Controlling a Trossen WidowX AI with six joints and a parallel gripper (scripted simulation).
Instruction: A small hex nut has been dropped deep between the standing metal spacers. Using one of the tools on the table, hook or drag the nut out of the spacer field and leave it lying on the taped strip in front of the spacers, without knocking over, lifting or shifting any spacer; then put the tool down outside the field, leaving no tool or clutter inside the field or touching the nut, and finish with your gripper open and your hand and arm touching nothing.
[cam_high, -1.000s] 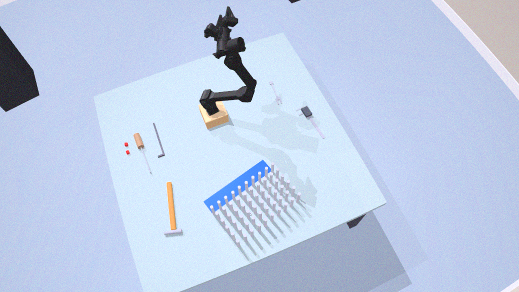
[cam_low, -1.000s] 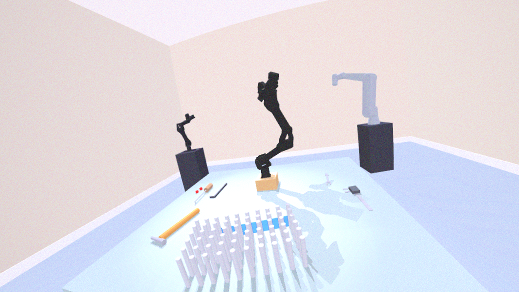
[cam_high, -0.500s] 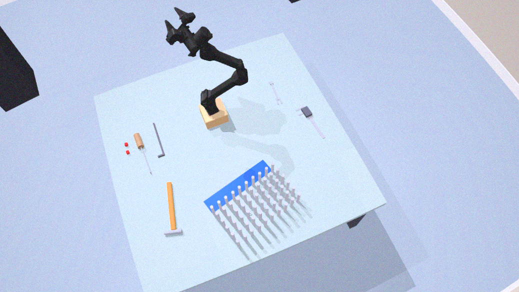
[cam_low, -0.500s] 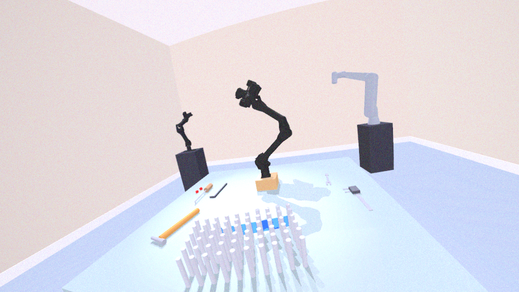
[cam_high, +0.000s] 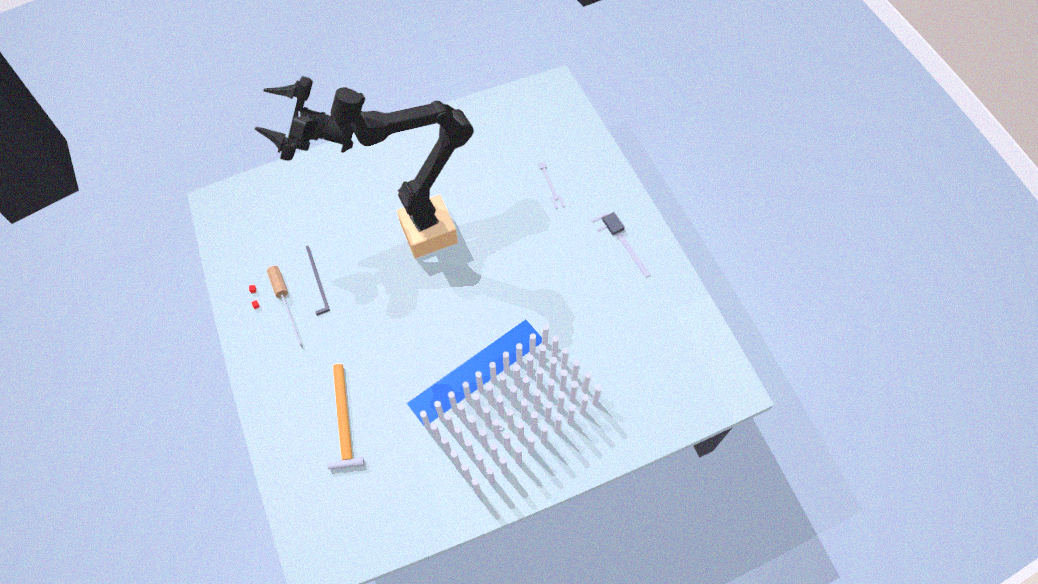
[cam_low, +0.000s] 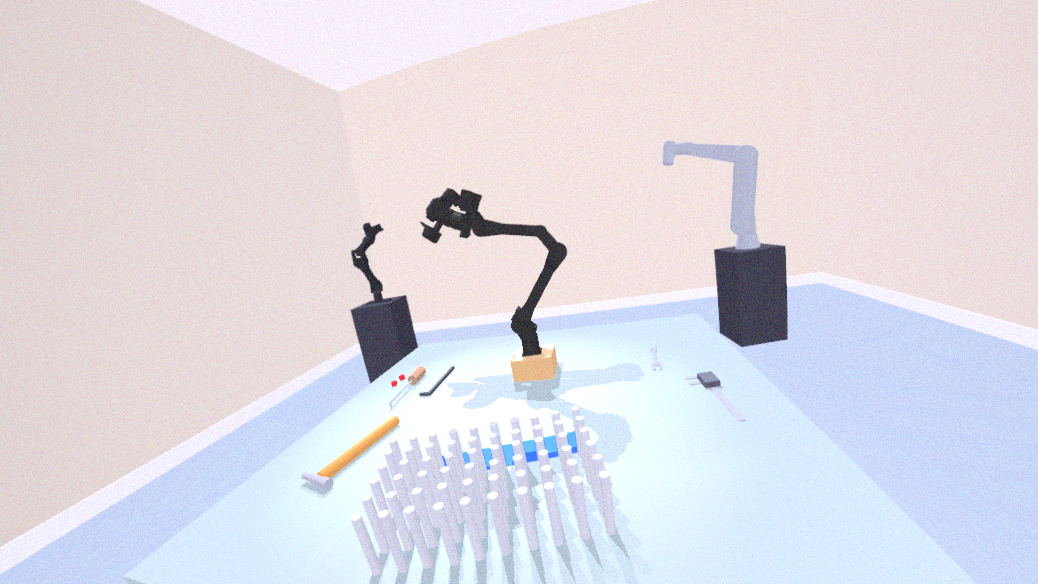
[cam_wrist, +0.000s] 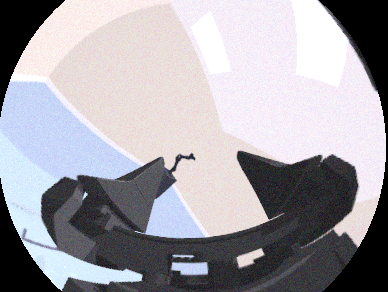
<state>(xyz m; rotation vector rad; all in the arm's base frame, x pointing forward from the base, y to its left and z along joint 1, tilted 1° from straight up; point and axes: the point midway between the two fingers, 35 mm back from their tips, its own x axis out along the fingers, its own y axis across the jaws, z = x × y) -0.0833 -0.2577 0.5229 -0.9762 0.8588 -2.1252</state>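
Note:
My gripper (cam_high: 261, 110) (cam_wrist: 201, 157) is open and empty, high above the table's back left edge, far from the tools and spacers. The standing metal spacers (cam_high: 506, 361) (cam_low: 608, 501) form a dense field of upright rods. A small pale ring-like shape, apparently the nut (cam_high: 500, 428), shows deep among them; spacers partly hide it. The blue taped strip (cam_high: 471, 368) (cam_low: 529, 453) lies along the field's robot-facing side. A dark L-shaped hook tool (cam_high: 316, 276) (cam_low: 439, 380) lies flat left of the robot base, its short bent end toward the spacer side.
Left of the hook tool lie a wooden-handled screwdriver (cam_high: 277, 281) (cam_low: 415, 375) and two red cubes (cam_high: 252, 289). An orange-handled hammer (cam_high: 341, 410) (cam_low: 360, 446) lies left of the field. A wrench (cam_high: 550, 185) (cam_low: 655, 358) and a caliper (cam_high: 613, 222) (cam_low: 708, 379) lie on the right.

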